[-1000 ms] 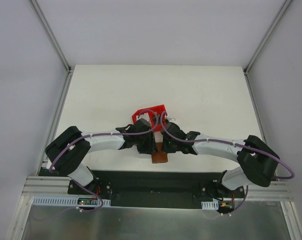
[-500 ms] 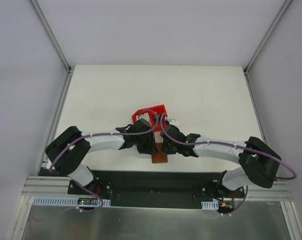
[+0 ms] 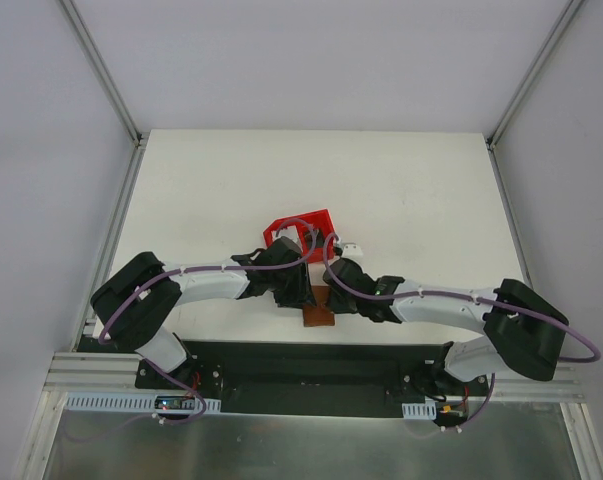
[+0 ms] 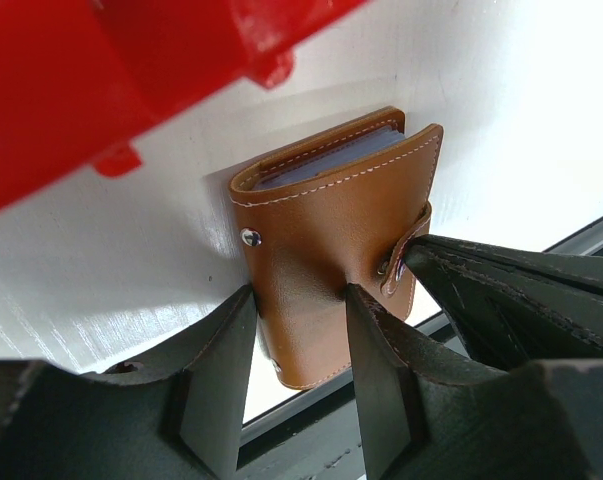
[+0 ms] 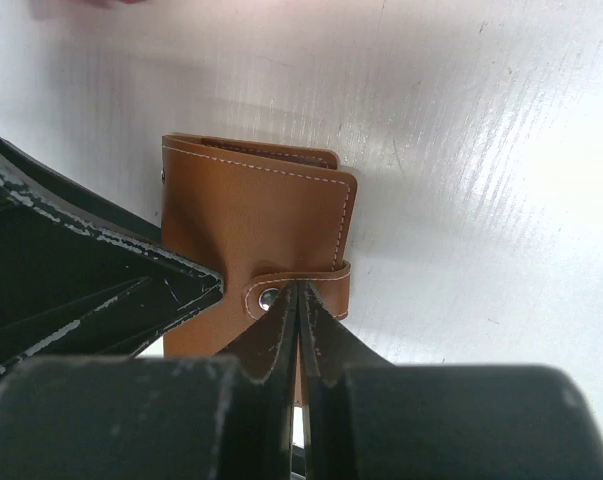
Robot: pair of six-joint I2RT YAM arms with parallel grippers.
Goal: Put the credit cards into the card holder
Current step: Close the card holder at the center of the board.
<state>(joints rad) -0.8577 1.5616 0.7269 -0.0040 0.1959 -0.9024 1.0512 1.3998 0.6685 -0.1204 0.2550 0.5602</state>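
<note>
The brown card holder (image 3: 319, 315) lies folded near the table's front edge, its strap wrapped over the face. Pale blue-grey edges of the credit cards (image 4: 331, 160) show inside its fold in the left wrist view. My left gripper (image 4: 299, 295) is over the holder's near part (image 4: 331, 230), one finger at its left edge, the other over its face. My right gripper (image 5: 299, 285) is shut, its joined tips resting on the clasp strap (image 5: 311, 280) beside the metal snap of the holder (image 5: 251, 220). From above, both grippers (image 3: 299, 295) (image 3: 333, 298) cover only part of the holder.
A red plastic bin (image 3: 299, 228) stands just behind the holder, close over the left wrist (image 4: 81, 80). A small white object (image 3: 353, 243) lies to the right of the bin. The black base plate (image 3: 311, 365) runs along the near edge, right below the holder.
The right arm has shifted only slightly, its gripper still at the holder's strap. The left arm and the holder have stayed put.
</note>
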